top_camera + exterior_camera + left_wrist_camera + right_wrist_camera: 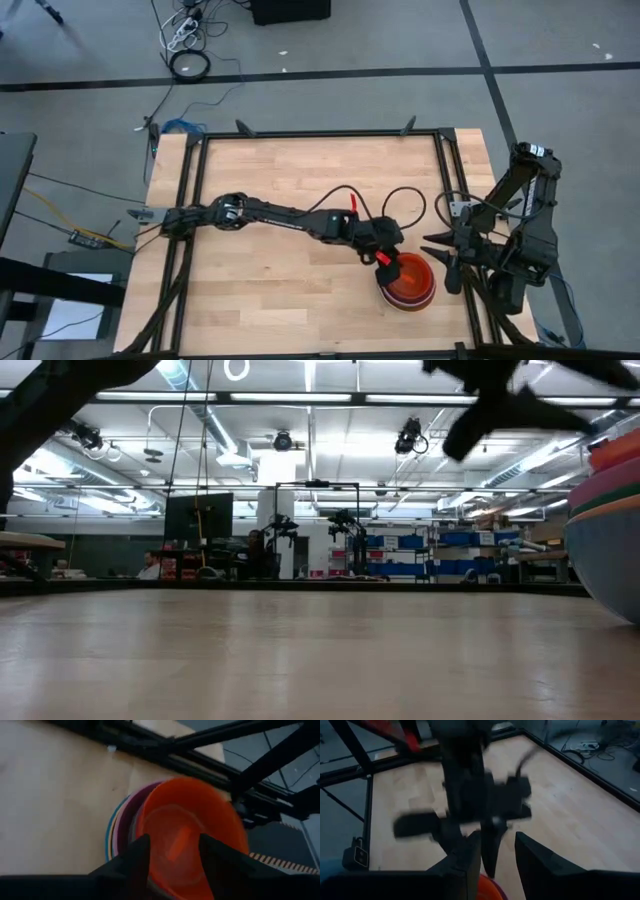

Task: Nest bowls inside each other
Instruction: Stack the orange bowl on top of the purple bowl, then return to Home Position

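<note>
The bowls stand nested in one stack (pixel 408 282) at the table's near right, with an orange bowl (pixel 190 820) uppermost. Purple, pink, yellow and teal rims (pixel 117 825) show around it. In the low view the stack (pixel 605 530) rests by its grey-blue bottom bowl on the wood. My left gripper (pixel 385 262) hovers open at the stack's left rim, and its fingers (pixel 142 857) frame the orange bowl. My right gripper (pixel 447 258) waits open just right of the stack, with nothing between its fingers (pixel 470 857). My left gripper stands open over the orange bowl's rim (pixel 150 827), slanting down from the table's left. Whether either finger touches the rim I cannot tell.
A black metal frame (pixel 320 135) runs around the wooden table, and its bars (pixel 165 750) pass close beyond the stack. Bare wood (pixel 280 290) lies left of the stack. The right arm's body (pixel 520 230) stands past the table's right edge.
</note>
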{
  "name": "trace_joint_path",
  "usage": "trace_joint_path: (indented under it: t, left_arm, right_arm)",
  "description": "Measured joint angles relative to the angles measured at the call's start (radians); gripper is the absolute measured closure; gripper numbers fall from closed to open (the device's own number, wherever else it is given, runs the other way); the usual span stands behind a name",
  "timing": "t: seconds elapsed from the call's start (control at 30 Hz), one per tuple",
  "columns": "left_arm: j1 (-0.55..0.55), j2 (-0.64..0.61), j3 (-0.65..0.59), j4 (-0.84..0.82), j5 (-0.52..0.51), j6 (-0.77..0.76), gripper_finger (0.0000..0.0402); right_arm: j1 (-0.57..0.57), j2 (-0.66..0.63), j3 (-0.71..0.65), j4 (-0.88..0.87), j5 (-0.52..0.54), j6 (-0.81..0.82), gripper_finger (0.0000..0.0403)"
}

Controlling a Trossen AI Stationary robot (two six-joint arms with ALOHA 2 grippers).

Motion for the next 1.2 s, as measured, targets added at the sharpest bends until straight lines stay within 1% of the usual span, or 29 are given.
trace_joint_path:
  t: [0.1, 0.17, 0.23, 0.33, 0.43, 0.5, 0.73, 0.8, 0.87, 0.93, 1.03, 1.17, 1.2]
  left_arm:
    - [0.000, -0.014, 0.069, -0.063, -0.013, 0.058, 0.0224]
    - [-0.005, -0.027, 0.107, -0.149, -0.049, 0.100, 0.0224]
    - [-0.009, -0.058, 0.092, -0.197, -0.095, 0.132, 0.0224]
    - [-0.024, -0.102, 0.090, -0.360, -0.198, 0.158, 0.0224]
    - [-0.048, -0.134, 0.092, -0.504, -0.309, 0.154, 0.0224]
    - [-0.067, -0.141, 0.092, -0.578, -0.355, 0.137, 0.0224]
    - [-0.116, -0.142, 0.091, -0.762, -0.442, 0.086, 0.0224]
    - [-0.127, -0.142, 0.090, -0.814, -0.483, 0.065, 0.0224]
    - [-0.138, -0.143, 0.090, -0.867, -0.538, 0.040, 0.0224]
    - [-0.151, -0.156, 0.090, -0.924, -0.590, 0.019, 0.0224]
    - [-0.168, -0.183, 0.090, -0.959, -0.621, -0.003, 0.0224]
    - [-0.194, -0.232, 0.090, -0.956, -0.649, 0.003, 0.0225]
    - [-0.202, -0.247, 0.090, -0.952, -0.673, 0.004, 0.0225]
  right_arm:
    - [-0.002, 0.000, 0.000, -0.025, -0.010, 0.019, 0.0294]
    - [-0.002, 0.000, 0.000, -0.034, -0.012, 0.030, 0.0295]
    - [-0.002, 0.000, 0.000, -0.037, -0.019, 0.033, 0.0296]
    - [-0.012, 0.003, 0.000, -0.045, -0.057, 0.053, 0.0296]
    - [-0.045, 0.023, 0.000, -0.064, -0.168, 0.090, 0.0296]
    - [-0.075, 0.048, 0.000, -0.065, -0.244, 0.095, 0.0296]
    - [-0.183, 0.164, 0.000, -0.056, -0.443, 0.096, 0.0296]
    - [-0.217, 0.192, 0.000, -0.055, -0.480, 0.095, 0.0296]
    - [-0.242, 0.211, 0.000, -0.035, -0.487, 0.073, 0.0296]
    - [-0.267, 0.219, 0.000, 0.011, -0.483, 0.017, 0.0296]
    - [-0.301, 0.220, 0.000, 0.100, -0.444, -0.087, 0.0296]
    - [-0.361, 0.200, 0.000, 0.270, -0.360, -0.308, 0.0296]
    - [-0.377, 0.194, 0.000, 0.323, -0.334, -0.377, 0.0296]
